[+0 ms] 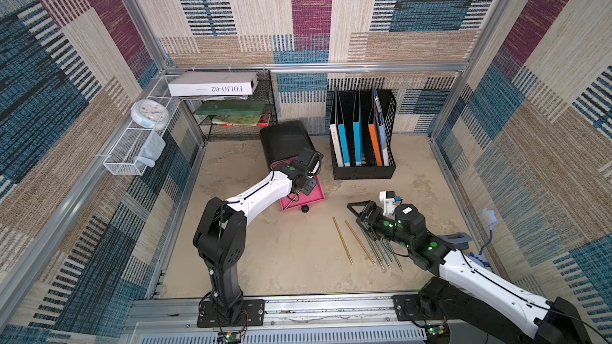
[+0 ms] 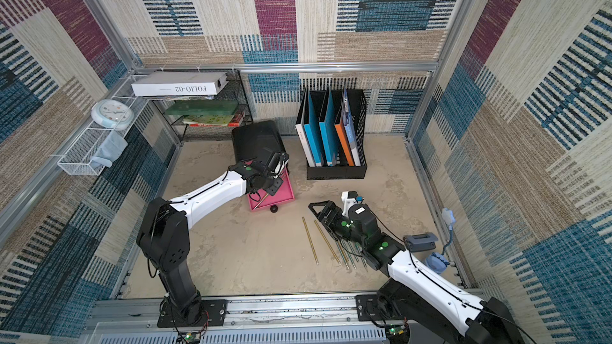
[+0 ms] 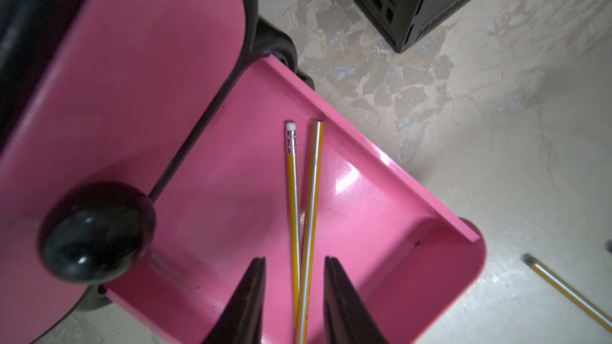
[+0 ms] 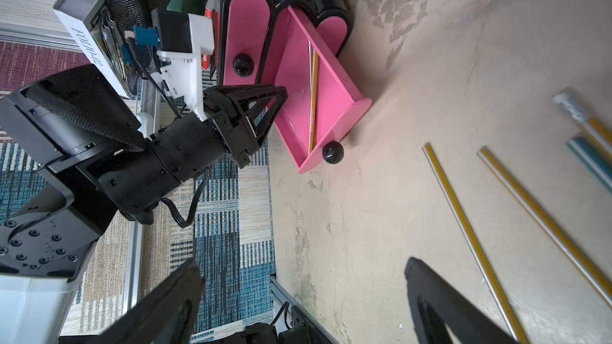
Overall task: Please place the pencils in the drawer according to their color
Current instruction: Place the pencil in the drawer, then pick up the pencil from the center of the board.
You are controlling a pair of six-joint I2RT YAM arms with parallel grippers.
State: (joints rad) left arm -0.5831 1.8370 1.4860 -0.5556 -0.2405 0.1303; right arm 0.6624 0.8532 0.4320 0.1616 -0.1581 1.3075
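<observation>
Drawer (image 3: 381,210) pulled out for yellows: two yellow pencils (image 3: 291,193) lie inside, left gripper (image 3: 294,261) released astride them. Right gripper (image 4: 303,261) spread, empty; I see loose pencils (image 1: 342,240) at drawer's 4 o'clock.

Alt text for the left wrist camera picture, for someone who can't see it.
Two yellow pencils lie angled together in a pulled-out pink plastic drawer, between the open black jaws of the left tool. A closed pink drawer with a round black knob adjoins it; another yellow pencil lies on the mottled beige tabletop.
</observation>
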